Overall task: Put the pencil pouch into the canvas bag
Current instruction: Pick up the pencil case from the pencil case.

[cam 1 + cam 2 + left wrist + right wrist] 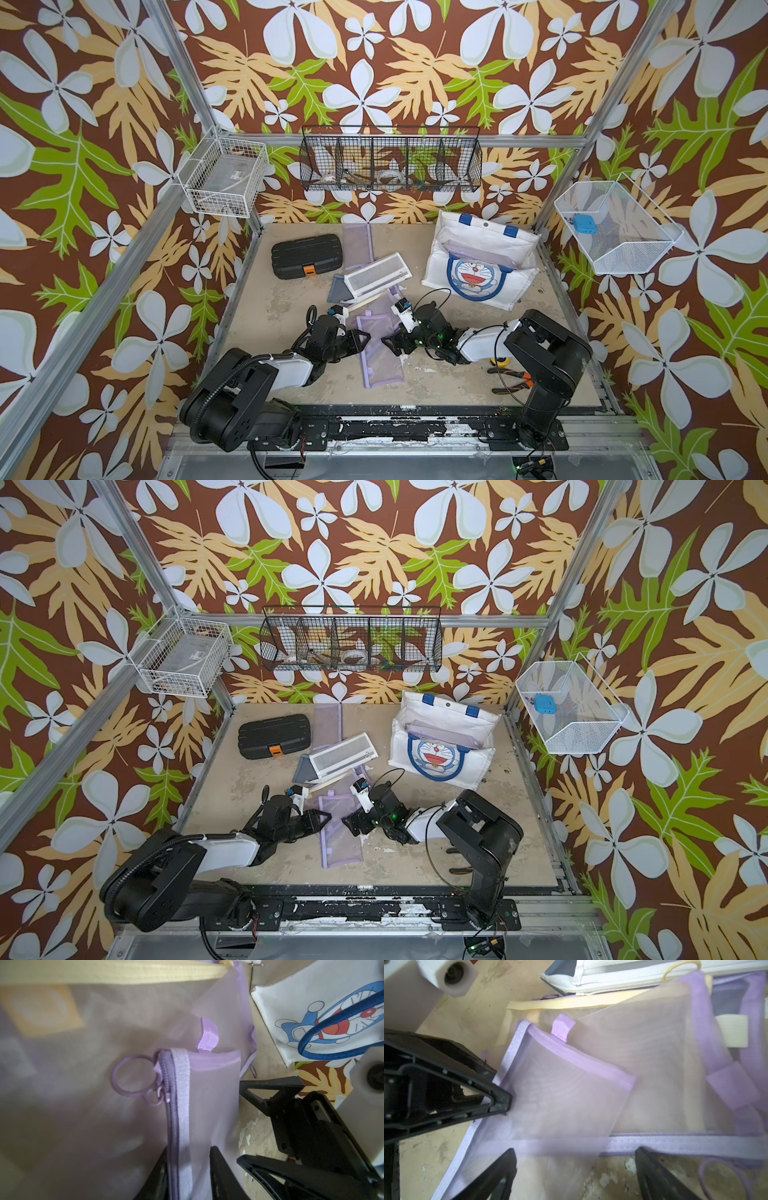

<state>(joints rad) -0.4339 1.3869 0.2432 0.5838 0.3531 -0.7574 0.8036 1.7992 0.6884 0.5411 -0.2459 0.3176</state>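
Left claw [189, 1149], narrowly parted, straddles pencil pouch [214, 1088] edge.

Three wire baskets [226, 178] [390, 183] [623, 253], two arms [286, 368] [484, 343], one canvas bag [482, 239], one black case [305, 253].

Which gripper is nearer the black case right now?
Left. The left gripper is at the purple pouch edge on the black case side; the right gripper is across the pouch, farther off.

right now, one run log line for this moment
left pincer: at purple pouch zipper edge, grip unclear | right pincer: open | pouch: outside canvas bag
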